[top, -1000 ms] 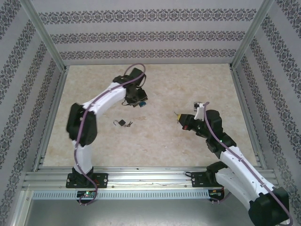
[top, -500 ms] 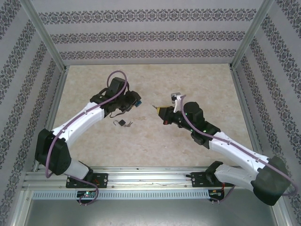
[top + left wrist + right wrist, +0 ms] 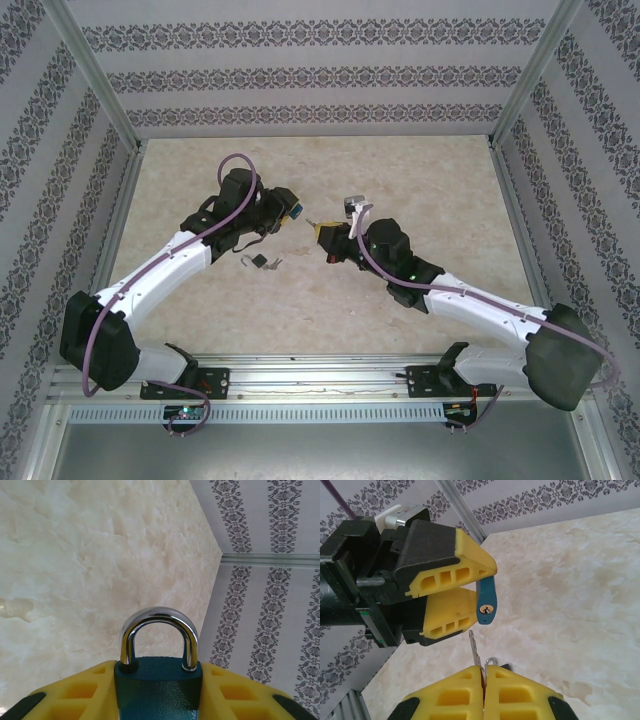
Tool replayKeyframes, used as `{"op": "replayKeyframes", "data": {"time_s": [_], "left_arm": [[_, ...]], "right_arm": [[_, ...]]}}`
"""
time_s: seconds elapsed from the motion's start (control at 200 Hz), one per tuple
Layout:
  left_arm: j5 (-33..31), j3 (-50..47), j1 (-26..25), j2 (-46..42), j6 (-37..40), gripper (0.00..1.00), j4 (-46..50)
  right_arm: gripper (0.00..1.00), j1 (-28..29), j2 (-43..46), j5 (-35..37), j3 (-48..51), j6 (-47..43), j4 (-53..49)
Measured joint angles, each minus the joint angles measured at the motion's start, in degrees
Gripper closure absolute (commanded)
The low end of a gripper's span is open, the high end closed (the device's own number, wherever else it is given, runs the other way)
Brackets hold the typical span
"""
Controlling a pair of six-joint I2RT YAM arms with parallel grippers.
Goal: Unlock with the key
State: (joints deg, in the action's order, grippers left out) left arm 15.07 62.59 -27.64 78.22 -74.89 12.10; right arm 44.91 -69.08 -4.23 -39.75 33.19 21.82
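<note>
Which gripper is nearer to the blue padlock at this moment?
Left. The left gripper is clamped on the body of the blue padlock. The right gripper holds the key, whose tip is just short of the padlock, not touching it.

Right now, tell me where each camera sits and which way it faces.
Top external: above and behind the bases, looking down at the table; both arms, left gripper facing right gripper.
Left wrist: behind its yellow fingers, which clamp the blue padlock, looking across the table to a wall corner.
Right wrist: behind its fingers, which pinch the key, facing the left gripper.
Both wrist views share that padlock.
</note>
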Motion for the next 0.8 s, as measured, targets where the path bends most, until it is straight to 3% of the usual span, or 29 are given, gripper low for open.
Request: {"op": "replayKeyframes", "data": {"time_s": [0.799], "left_arm": [[1.46, -0.87, -0.04, -0.09, -2.38, 0.64, -4.04]], "right_arm": [[1.00, 0.63, -5.35, 3.45, -2.01, 1.31, 4.61]]}}
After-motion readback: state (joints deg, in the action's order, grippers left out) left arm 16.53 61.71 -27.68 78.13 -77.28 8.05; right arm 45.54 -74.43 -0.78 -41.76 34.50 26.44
